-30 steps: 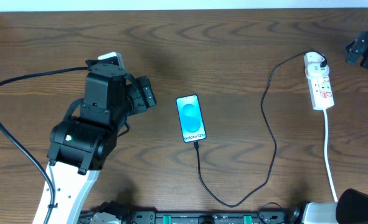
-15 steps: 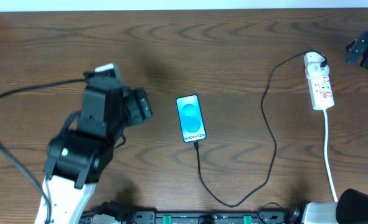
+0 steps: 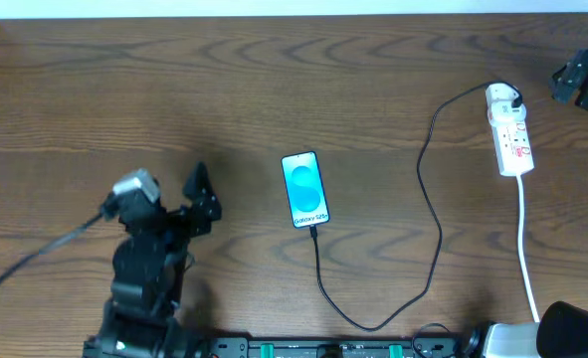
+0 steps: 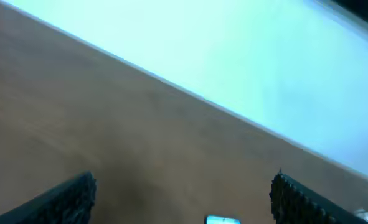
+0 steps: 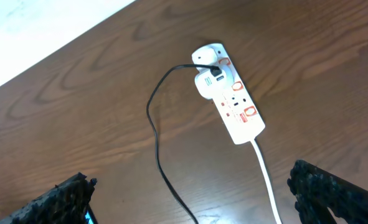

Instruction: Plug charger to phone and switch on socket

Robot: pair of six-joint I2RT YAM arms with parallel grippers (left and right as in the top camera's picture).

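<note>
Lit phone face-up mid-desk, thin black charger cable plugged into its lower end, looping right to white adapter on socket strip, left tool spread wide beside phone, empty, right tool spread wide, empty, near socket strip

Showing phone lying flat mid-table, screen glowing cyan; black charger looping from its near edge, apparently plugged in, to white socket lying far right.
</note>
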